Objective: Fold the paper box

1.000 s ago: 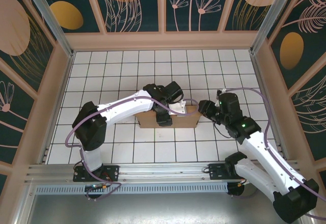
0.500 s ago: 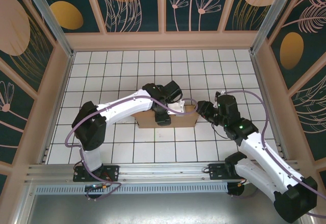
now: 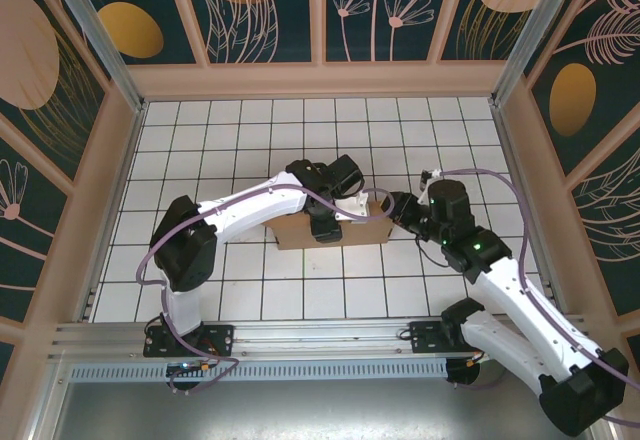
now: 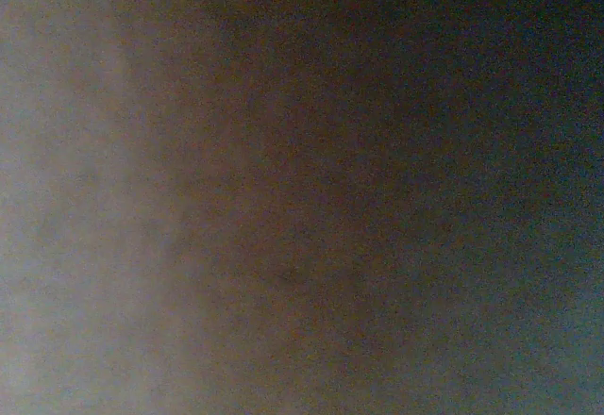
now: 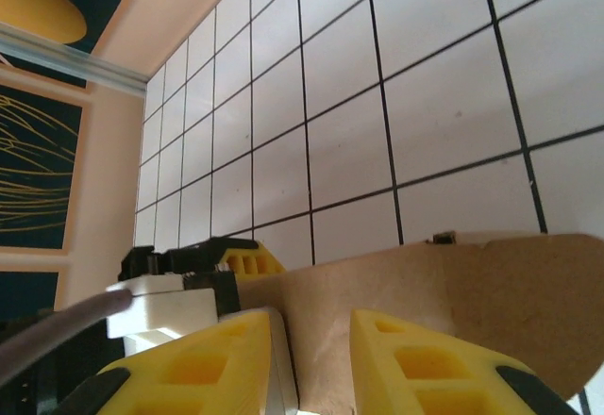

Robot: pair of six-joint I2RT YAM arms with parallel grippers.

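Observation:
The paper box is a brown cardboard shape lying mid-table, long side running left to right. My left gripper points down into its middle, fingers hidden by the wrist. The left wrist view is a dark brown blur, pressed close to a surface. My right gripper sits at the box's right end. In the right wrist view the right gripper has its yellow fingers a narrow gap apart, with a cardboard flap of the paper box in and beyond that gap. One yellow finger of the left gripper shows over the cardboard edge.
White tiled floor surrounds the box on all sides. Tan walls with patterned panels enclose the table at the back, left and right. An aluminium rail runs along the near edge by the arm bases.
My right gripper has moved left onto the box's right end and its jaws have narrowed. The left arm and the box have shifted slightly to the right.

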